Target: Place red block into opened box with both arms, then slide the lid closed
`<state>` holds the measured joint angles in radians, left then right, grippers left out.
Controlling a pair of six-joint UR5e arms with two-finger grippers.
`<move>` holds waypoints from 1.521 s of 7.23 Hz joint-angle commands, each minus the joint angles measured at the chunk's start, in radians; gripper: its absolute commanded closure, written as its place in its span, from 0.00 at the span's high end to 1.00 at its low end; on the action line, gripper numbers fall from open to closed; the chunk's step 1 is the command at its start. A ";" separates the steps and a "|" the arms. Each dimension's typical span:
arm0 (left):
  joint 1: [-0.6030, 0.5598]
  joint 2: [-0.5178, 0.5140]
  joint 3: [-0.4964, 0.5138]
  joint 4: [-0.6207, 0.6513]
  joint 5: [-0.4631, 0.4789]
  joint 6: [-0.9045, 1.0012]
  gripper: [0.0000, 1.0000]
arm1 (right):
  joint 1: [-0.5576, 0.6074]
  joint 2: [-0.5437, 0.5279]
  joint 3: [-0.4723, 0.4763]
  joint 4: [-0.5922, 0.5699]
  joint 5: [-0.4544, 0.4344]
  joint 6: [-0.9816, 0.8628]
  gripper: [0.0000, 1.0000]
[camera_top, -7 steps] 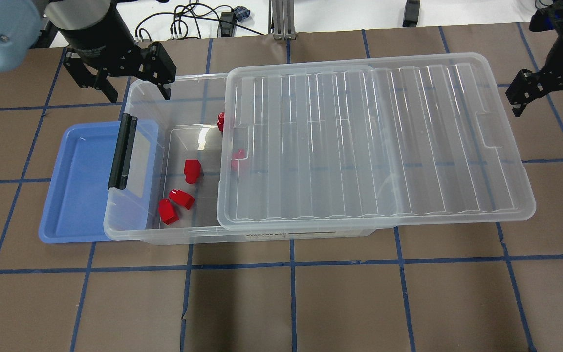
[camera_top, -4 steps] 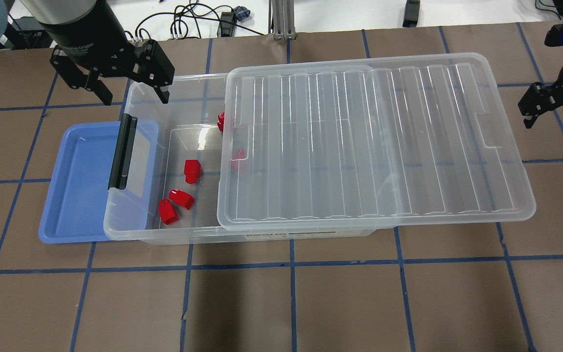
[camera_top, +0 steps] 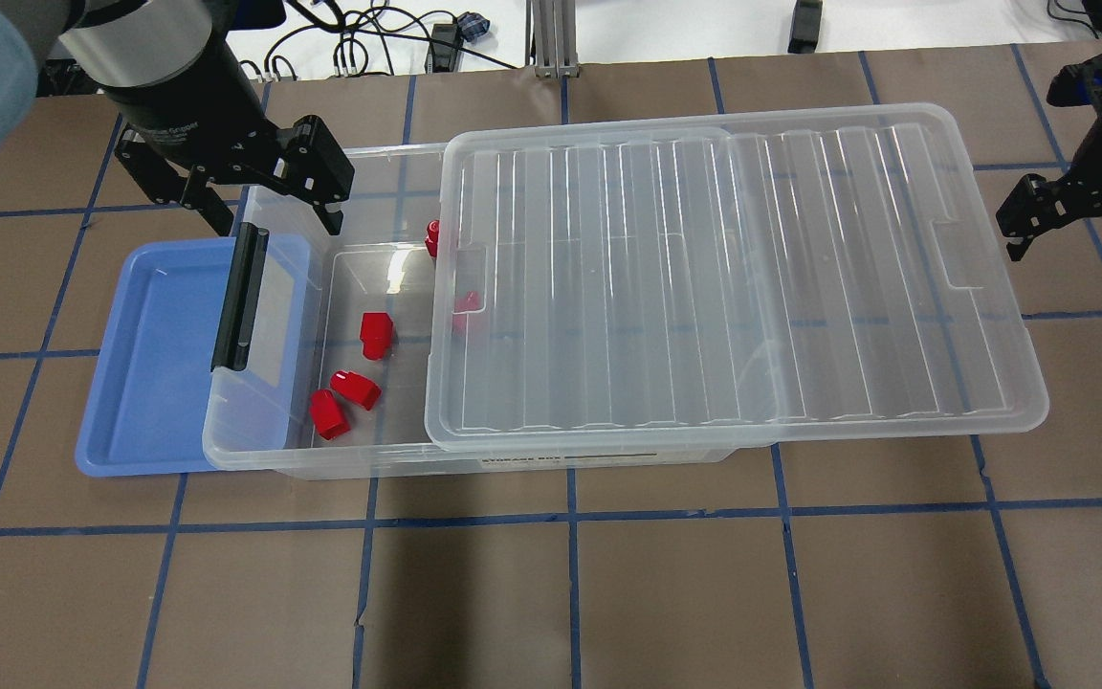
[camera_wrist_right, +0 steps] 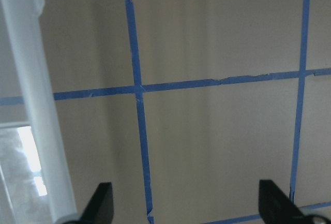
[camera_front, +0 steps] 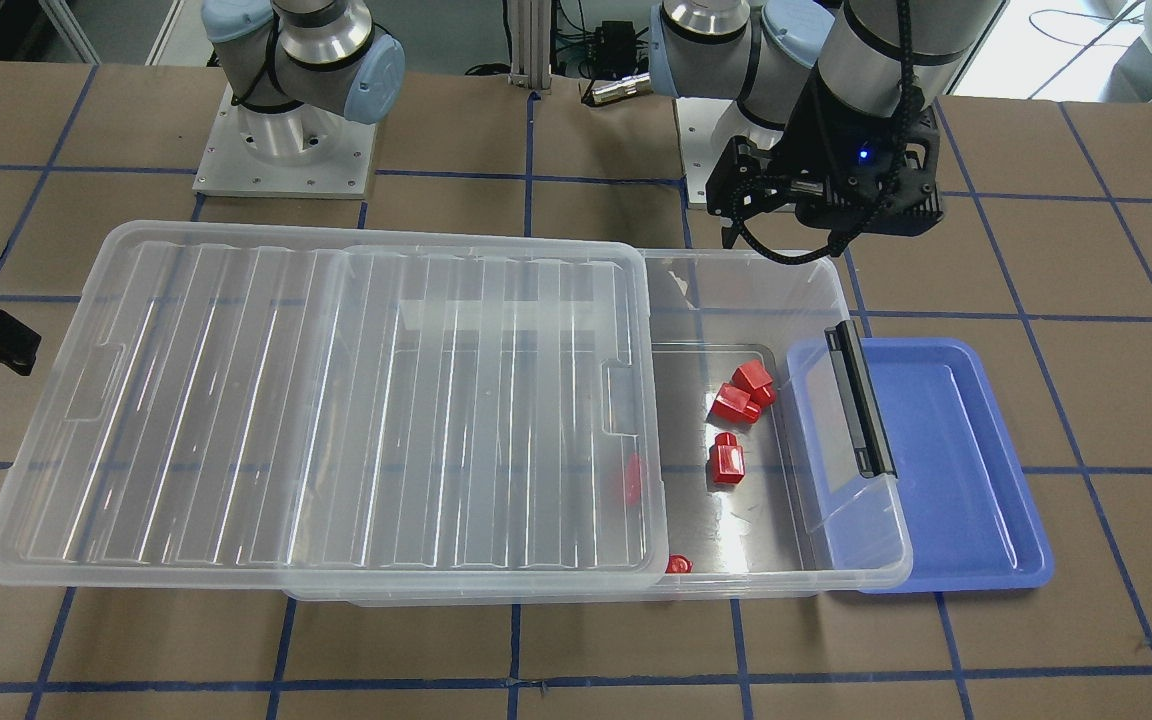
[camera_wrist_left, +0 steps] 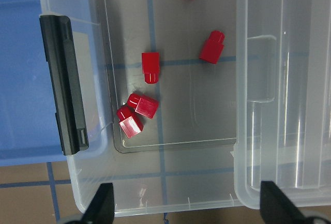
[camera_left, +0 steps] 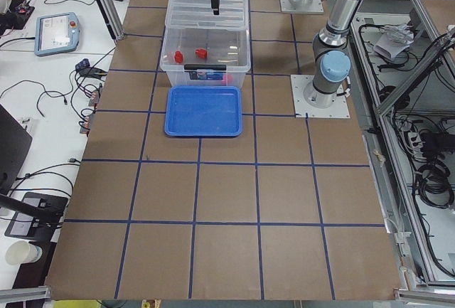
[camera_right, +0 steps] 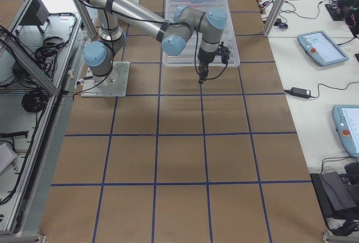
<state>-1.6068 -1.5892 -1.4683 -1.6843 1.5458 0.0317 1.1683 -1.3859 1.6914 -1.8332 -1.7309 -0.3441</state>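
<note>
Several red blocks [camera_top: 377, 335] [camera_front: 726, 462] [camera_wrist_left: 150, 66] lie on the floor of the clear box [camera_top: 254, 457]; one sits partly under the lid's edge. The ribbed clear lid [camera_top: 733, 277] [camera_front: 336, 400] covers the box's right part and overhangs its right end, so the left part by the black bar [camera_top: 240, 299] is uncovered. Above the box's back left corner my left gripper [camera_top: 275, 218] [camera_wrist_left: 186, 208] hangs open and holds nothing. Just off the lid's right short edge [camera_wrist_right: 31, 105], my right gripper [camera_top: 1072, 241] [camera_wrist_right: 186, 206] is open over bare table.
A blue tray [camera_top: 149, 383] [camera_front: 946, 470] lies under the box's left end and sticks out to the left. Cables [camera_top: 369, 38] run along the table's far edge. The arm bases [camera_front: 286, 150] stand behind the box. Brown table with blue tape lines surrounds everything.
My left gripper has come a little nearer and rightward over the box's back left corner. My right gripper has dropped slightly towards the near side, staying beside the lid's right edge. Blocks and lid unmoved.
</note>
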 commanded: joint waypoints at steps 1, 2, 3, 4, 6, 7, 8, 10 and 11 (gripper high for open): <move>0.010 0.012 -0.001 0.001 0.002 0.008 1.00 | 0.053 0.002 0.001 0.000 0.001 0.034 1.00; 0.013 0.012 -0.004 0.001 0.002 0.008 1.00 | 0.060 0.002 0.001 0.006 0.001 0.042 1.00; 0.011 0.009 -0.003 0.003 0.000 0.007 1.00 | 0.089 0.004 0.001 0.008 0.001 0.063 1.00; 0.011 0.011 -0.007 0.005 0.000 0.008 1.00 | 0.137 0.004 0.001 0.008 0.001 0.127 1.00; 0.011 0.009 -0.012 0.006 0.005 0.007 1.00 | 0.212 0.005 0.001 0.006 -0.001 0.212 1.00; 0.011 0.011 -0.011 0.024 0.011 0.005 1.00 | 0.237 0.005 0.001 0.009 0.001 0.243 1.00; 0.011 0.008 -0.011 0.041 0.011 0.004 1.00 | 0.269 0.004 0.001 0.011 -0.001 0.267 1.00; 0.011 0.009 -0.014 0.046 0.011 0.004 1.00 | 0.329 0.007 0.001 0.009 0.040 0.341 1.00; 0.011 0.008 -0.014 0.047 0.011 0.005 1.00 | 0.330 0.005 0.001 0.011 0.065 0.343 1.00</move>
<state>-1.5953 -1.5808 -1.4813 -1.6393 1.5569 0.0357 1.4854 -1.3801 1.6916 -1.8232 -1.6972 -0.0151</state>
